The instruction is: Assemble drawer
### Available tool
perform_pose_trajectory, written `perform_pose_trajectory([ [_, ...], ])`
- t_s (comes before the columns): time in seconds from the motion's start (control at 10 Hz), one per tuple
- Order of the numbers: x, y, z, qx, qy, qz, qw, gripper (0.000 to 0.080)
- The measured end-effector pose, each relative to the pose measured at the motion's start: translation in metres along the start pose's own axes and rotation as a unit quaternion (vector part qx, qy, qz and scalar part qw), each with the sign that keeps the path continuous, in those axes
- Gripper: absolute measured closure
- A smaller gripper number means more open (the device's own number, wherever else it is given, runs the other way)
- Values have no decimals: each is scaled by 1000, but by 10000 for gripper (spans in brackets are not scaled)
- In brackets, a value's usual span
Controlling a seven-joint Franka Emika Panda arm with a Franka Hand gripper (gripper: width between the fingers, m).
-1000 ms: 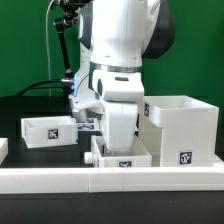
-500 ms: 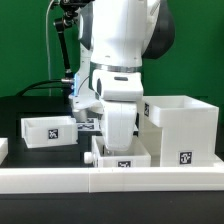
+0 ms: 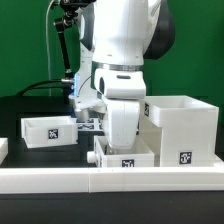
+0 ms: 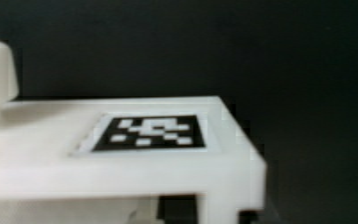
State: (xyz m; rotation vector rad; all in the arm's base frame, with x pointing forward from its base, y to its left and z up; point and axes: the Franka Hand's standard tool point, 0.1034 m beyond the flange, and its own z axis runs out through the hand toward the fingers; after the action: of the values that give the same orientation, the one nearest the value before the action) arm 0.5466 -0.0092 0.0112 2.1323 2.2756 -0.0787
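The arm stands mid-desk, close to the near edge, where a long white rail runs. The gripper reaches down at the middle box, which sits right against that rail. I cannot tell if the fingers are apart or together, because the white hand and the box wall hide them. The wrist view shows only a white part with a black and white tag, very close up (most likely that same box).

What is new: compared with half a second ago, the arm leans a little more toward the desk edge on the exterior view's right. The middle box sits a little further that way too. So the arm seems to be sliding it along the rail toward the big box, which stands by the near corner on that side. The two are just beside each other now.

The left box stays where it is, nearer the other side edge.

My guess is that the middle box is being lined up with the big box, so the job is only partly done
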Motion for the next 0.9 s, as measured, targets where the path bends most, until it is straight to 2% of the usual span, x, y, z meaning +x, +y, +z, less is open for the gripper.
perform_pose_trajectory([
  [0.4, 3, -1, 1, 2, 1, -1, 1000, 758],
  [0.5, 3, 0, 2, -3, 1, -1, 1000, 758],
  [0.9, 9, 0, 1, -3, 3, -2, 1000, 758],
])
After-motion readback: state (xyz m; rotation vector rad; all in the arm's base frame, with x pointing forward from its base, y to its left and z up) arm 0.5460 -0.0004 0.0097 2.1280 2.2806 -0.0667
